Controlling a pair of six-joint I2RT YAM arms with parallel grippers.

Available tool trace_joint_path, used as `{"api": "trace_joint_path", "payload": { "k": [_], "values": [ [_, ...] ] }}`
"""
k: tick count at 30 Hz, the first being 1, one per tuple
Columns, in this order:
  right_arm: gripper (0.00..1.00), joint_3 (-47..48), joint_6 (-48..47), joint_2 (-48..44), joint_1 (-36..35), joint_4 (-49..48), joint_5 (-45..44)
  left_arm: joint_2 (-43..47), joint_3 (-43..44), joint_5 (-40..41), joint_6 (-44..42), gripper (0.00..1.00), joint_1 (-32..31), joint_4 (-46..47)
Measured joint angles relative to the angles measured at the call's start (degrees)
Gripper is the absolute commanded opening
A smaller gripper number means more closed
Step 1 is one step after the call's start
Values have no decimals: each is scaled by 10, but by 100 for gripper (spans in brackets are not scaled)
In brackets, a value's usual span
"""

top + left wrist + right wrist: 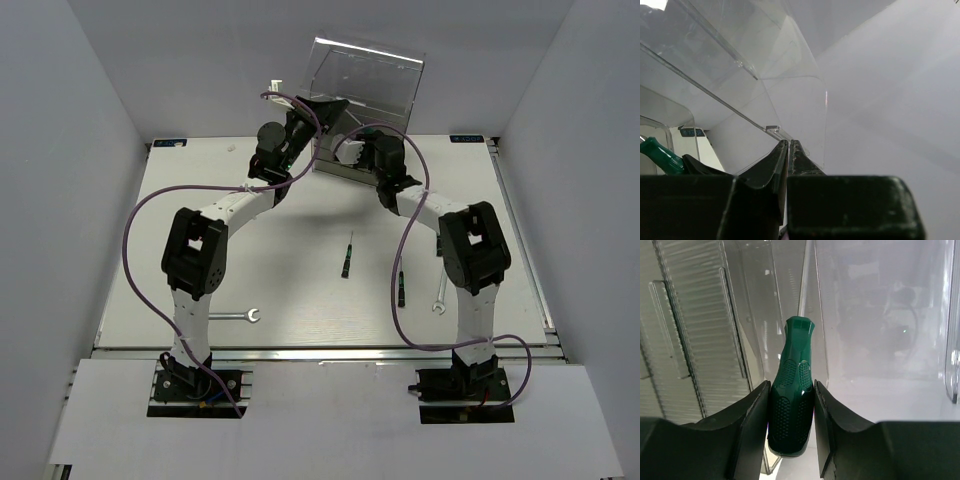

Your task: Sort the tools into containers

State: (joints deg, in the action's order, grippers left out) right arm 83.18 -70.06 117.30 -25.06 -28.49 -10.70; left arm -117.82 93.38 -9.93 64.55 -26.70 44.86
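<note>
The clear plastic cabinet (pixel 365 90) stands tilted at the back centre, with both grippers at its front. My left gripper (pixel 318 118) is shut, its fingertips (pixel 789 145) pinched on the edge of the cabinet's raised clear lid. My right gripper (pixel 352 150) is shut on the green handle of a screwdriver (pixel 797 340) and holds it upright in front of the clear drawers (pixel 880 315). That handle also shows in the left wrist view (pixel 660 156). On the table lie two screwdrivers (pixel 347 255) (pixel 400 288) and two silver wrenches (pixel 240 316) (pixel 439 296).
White walls close in the table (pixel 300 290) on the left, right and back. Purple cables loop beside both arms. The loose tools lie between the two arms and near the front edge.
</note>
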Motion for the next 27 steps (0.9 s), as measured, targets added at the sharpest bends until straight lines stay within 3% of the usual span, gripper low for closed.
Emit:
{"api": "trace_joint_path", "payload": {
  "k": [8,10,12,15,21,27],
  "values": [
    [0,50,-41,28,3,37,-7,0,0,0,0,0,0,2],
    [14,61,-43,30,6,53,-8,0,0,0,0,0,0,1],
    [35,72,-43,31,8,68,-8,0,0,0,0,0,0,1],
    [44,81,-40,31,10,85,-5,0,0,0,0,0,0,2],
    [52,82,-38,31,11,92,4,0,0,0,0,0,0,2],
    [54,82,-38,31,10,90,7,0,1,-1,0,0,0,1]
  ]
}}
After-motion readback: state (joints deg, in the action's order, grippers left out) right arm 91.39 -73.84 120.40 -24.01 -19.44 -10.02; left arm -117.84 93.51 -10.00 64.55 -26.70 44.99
